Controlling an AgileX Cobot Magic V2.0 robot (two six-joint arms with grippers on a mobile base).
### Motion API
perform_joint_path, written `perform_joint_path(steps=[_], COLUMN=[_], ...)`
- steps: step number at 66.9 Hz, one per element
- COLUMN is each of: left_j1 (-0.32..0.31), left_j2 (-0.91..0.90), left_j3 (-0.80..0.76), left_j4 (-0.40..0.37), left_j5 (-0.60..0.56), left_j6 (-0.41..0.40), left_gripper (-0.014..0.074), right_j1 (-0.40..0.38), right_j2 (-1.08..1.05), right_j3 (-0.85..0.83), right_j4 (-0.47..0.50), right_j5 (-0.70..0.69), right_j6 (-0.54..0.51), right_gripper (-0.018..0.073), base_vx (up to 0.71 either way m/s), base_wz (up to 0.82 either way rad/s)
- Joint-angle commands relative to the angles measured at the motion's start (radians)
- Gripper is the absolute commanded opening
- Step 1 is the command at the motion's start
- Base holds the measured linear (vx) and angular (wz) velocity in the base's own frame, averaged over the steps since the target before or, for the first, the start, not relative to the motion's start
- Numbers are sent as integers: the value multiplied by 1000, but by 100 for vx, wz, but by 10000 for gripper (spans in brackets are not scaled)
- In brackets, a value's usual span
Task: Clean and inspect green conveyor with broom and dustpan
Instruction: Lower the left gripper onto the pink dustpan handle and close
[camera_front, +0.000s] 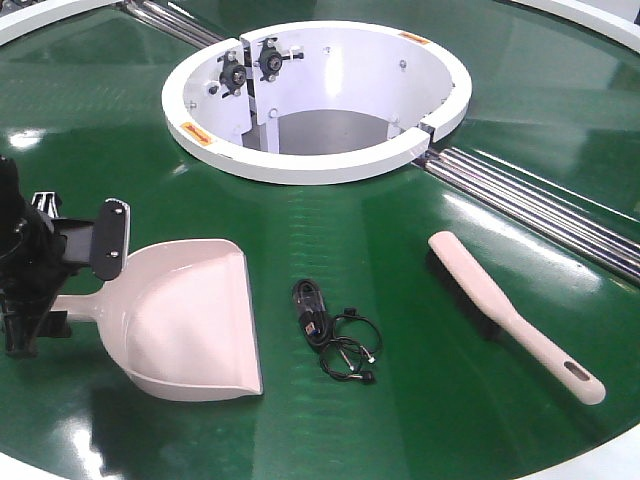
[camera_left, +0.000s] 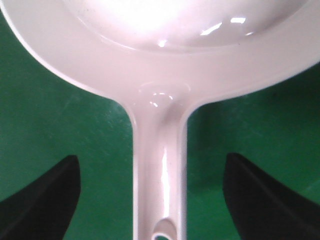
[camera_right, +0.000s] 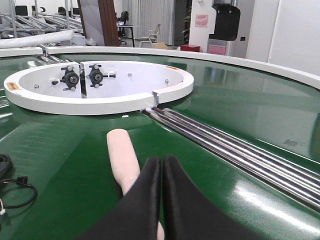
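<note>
The left tool (camera_left: 152, 170) stands spread wide with nothing in it. Its two black fingers (camera_left: 45, 200) flank the handle (camera_left: 160, 190) of the dustpan (camera_front: 190, 320), with green showing on either side, so neither pad touches the plastic. The handle runs straight out from between the fingers, its long axis in line with the tool's reach, and the scoop widens beyond it with the lip farthest away. As I judge it, the coming move turns on that alignment: the fingers need only go down and draw together across the handle, and the left arm is plainly the nearer one.

The right tool (camera_right: 162, 162) is pressed shut, finger against finger, with nothing seen in it. The broom (camera_right: 122, 155) lies just below and ahead, slanting off to this tool's left with its rounded end farthest out. The fingers do not touch it. To take it, this tool would first have to open.

Off to the right tool's left lies a small tangle of black cable (camera_front: 335, 335), apart from both implements. The green conveyor (camera_front: 400, 250) is glossy and throws back the lamps — probably slick under light plastic. Farther ahead the silver rails (camera_right: 240, 150) run past on the right, and the white hub (camera_right: 100, 95) sits ahead and left. Beyond the rim is a workshop hall with desks and chairs.
</note>
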Motion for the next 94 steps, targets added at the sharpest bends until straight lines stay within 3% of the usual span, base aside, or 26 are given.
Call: perform_joint_path(steps=[1, 36, 49, 61, 81, 94], left_j1=[-5, -5, -5, -5, -8, -30], left_j2=[-12, 79, 99, 104, 87, 63], left_j3=[-29, -29, -29, -29, -29, -38], left_j4=[6, -5, -3, -2, 6, 6], left_j5=[-44, -84, -77, -57, -34, -59], left_j6=[-6, -7, -48, -49, -49, -48], left_gripper=[559, 559, 524, 391, 35, -8], right_j1=[-4, -4, -4, -4, -4, -4], right_j2=[-10, -10, -10, -10, -10, -10], right_j3=[4, 4, 4, 4, 4, 4], right_j4=[-1, -1, -1, -1, -1, -1], right_j5=[-77, -77, -77, -77, -77, -77], right_j6=[-1, -1, -1, -1, -1, -1], right_gripper=[-8, -8, -8, -8, -8, -8], base_vx=[0, 0, 0, 0, 0, 0], base_wz=[0, 0, 0, 0, 0, 0])
